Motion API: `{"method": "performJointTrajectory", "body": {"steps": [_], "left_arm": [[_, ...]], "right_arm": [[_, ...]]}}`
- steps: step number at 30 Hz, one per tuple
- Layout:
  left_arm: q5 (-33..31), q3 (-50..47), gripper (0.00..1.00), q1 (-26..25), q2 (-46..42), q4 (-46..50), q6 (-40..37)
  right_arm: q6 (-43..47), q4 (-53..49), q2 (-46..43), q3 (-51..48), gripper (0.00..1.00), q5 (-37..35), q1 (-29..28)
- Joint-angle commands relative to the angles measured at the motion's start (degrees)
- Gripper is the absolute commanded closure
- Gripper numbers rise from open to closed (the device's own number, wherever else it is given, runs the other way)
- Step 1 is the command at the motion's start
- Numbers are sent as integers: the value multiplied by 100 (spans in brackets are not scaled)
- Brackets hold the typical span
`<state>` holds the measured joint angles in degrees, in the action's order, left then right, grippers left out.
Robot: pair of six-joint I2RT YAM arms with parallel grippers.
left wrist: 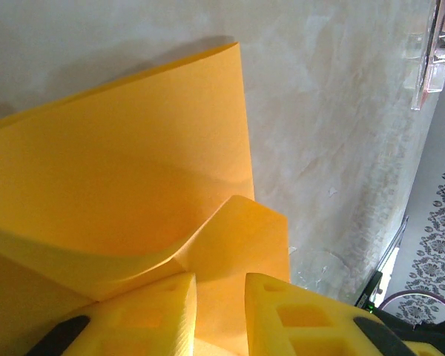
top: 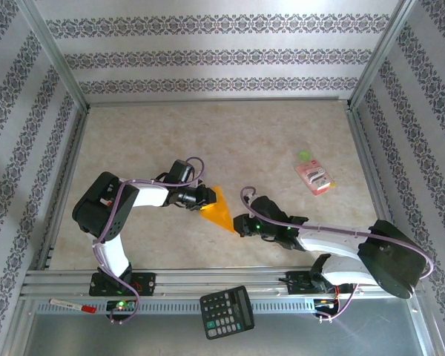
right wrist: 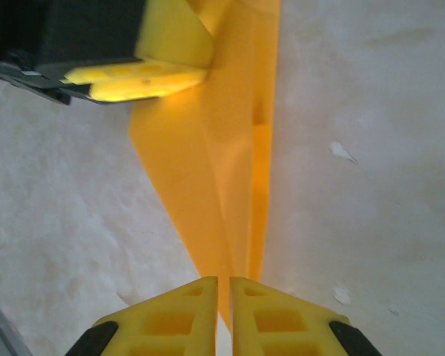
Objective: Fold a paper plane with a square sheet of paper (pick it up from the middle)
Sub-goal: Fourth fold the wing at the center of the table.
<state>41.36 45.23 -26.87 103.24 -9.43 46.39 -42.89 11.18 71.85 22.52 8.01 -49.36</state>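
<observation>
Orange-yellow sheet of paper (top: 217, 213), part-folded to a point, sits mid-frame above the bench (top: 267, 133). My right pincer (right wrist: 224, 304) is pinched together on its tip. The left pincer (left wrist: 221, 285) is part open at the wide end. Pulling the arms apart could tear it or spoil the crease.

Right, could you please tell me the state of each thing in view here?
paper plane: part-folded to a point, gripped only at its tip.
left gripper: part open at the paper plane's wide end.
right gripper: shut on its pointed tip.
calculator: lying face up, untouched.
pink packet: lying flat, untouched.
</observation>
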Motion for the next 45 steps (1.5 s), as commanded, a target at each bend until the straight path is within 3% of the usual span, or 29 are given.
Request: {"method": "performJointTrajectory", "body": {"steps": [1, 14, 38, 45], "left_arm": [[-453, -107, 75, 70, 162, 373, -210], [-454, -65, 75, 77, 126, 425, -238], [-598, -119, 75, 70, 110, 457, -236], [-664, -124, 75, 69, 78, 526, -270]], "right_arm": [[106, 68, 286, 258, 90, 181, 5], [-218, 530, 957, 177, 95, 447, 18], [-496, 416, 1025, -248, 98, 0, -510], [-496, 212, 633, -584, 98, -71, -601]]}}
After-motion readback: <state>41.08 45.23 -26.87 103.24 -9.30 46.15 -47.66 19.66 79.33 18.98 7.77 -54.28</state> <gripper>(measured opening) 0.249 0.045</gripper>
